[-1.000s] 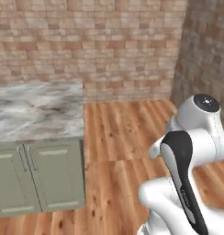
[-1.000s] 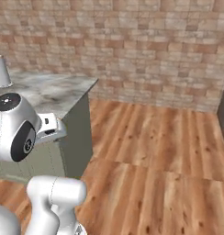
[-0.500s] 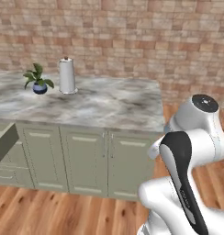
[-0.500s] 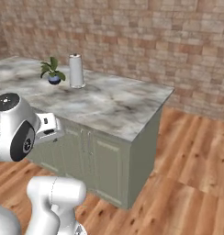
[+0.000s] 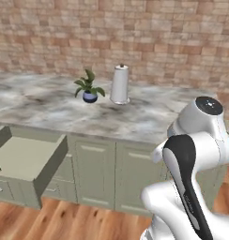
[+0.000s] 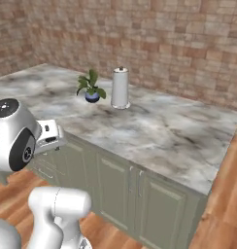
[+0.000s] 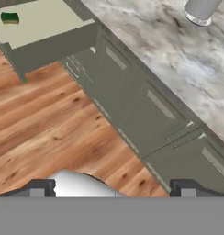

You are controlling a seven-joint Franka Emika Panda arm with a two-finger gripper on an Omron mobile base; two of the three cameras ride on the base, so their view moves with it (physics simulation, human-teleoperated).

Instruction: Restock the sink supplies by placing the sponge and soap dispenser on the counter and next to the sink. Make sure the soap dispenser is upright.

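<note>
Gripper (image 7: 112, 189) spread wide, nothing between the tips; it hangs over the wood floor (image 7: 49, 124) in front of the sage-green cabinet fronts (image 7: 146, 114), not touching anything.

Open drawer (image 5: 27, 161) sticks out from the cabinets at the left end of the island; in the hand view the sponge (image 7: 9, 18) lies flat inside it, near the front panel, green w/ a yellowish edge; a dark green speck at the drawer's left edge in the left base view is prob. the same sponge, too cropped to be sure.

On the marble island top (image 6: 159, 131): potted plant (image 5: 88, 87) and, just beside it to the right, a paper towel roll (image 5: 119, 84) upright on its holder; the two are close but apart; brick wall (image 6: 178, 44) behind.

White arm (image 5: 191, 154) folded up near the island's right end, elbow high.
</note>
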